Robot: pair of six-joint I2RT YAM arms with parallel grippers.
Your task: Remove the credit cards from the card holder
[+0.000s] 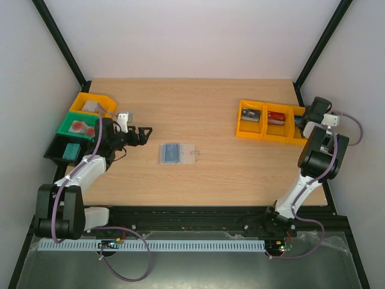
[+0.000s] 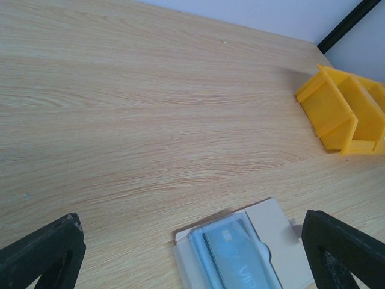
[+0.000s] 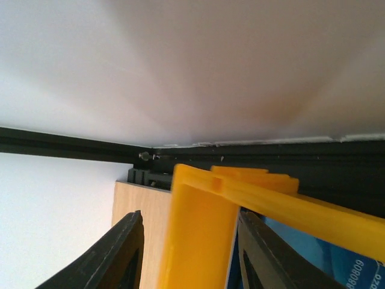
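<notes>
The card holder (image 1: 175,153) lies open and flat in the middle of the table, pale beige-grey, with its snap tab to the right. In the left wrist view the card holder (image 2: 274,232) shows pale blue cards (image 2: 237,256) tucked in its clear pocket. No red card shows there. My left gripper (image 1: 146,135) is open and empty, just left of the holder and above the table; it also shows in the left wrist view (image 2: 191,220). My right gripper (image 1: 307,120) is at the far right, its jaws open astride a yellow bin's wall (image 3: 198,241).
A row of yellow bins (image 1: 267,120) holding small items stands at the back right. Yellow (image 1: 90,103), green (image 1: 81,125) and black (image 1: 65,149) bins sit along the left edge. Black frame posts rise at the back corners.
</notes>
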